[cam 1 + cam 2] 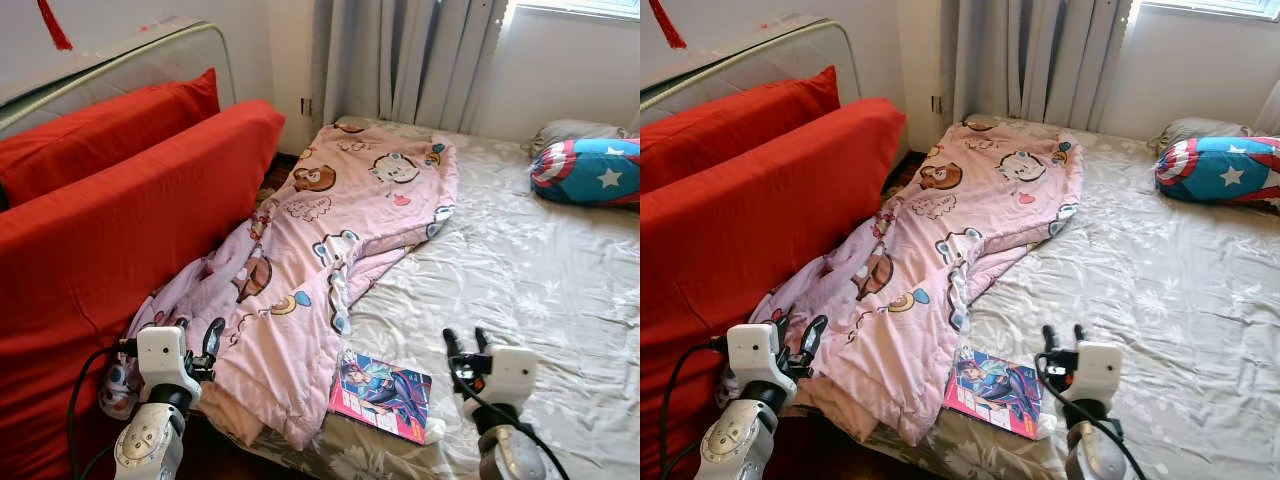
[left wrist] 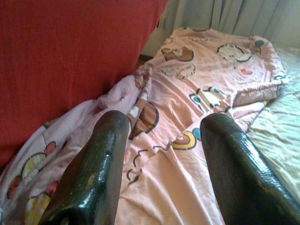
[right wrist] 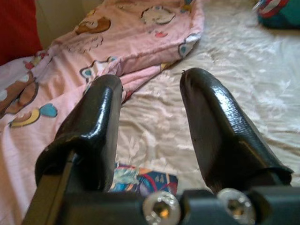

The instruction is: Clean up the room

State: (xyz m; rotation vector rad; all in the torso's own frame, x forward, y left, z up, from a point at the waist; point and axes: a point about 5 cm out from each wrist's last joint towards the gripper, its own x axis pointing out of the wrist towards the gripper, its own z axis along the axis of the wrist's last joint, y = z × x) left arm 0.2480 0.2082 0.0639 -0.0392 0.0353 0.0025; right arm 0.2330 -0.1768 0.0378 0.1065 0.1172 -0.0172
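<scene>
A pink quilt (image 1: pixel 320 250) lies rumpled across the bed (image 1: pixel 540 280) beside red cushions (image 1: pixel 110 210) (a magazine (image 1: pixel 382 393) just beside its hem), both the left gripper (image 1: pixel 195 335) and right gripper (image 1: pixel 466 340) spread apart above.

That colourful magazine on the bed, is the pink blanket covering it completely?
No, the magazine lies mostly bare on the sheet, beside the pink blanket's edge.

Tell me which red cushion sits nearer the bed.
The lower, front red cushion, whose side touches the pink quilt. The other red cushion lies behind it, against the curved rail.
</scene>
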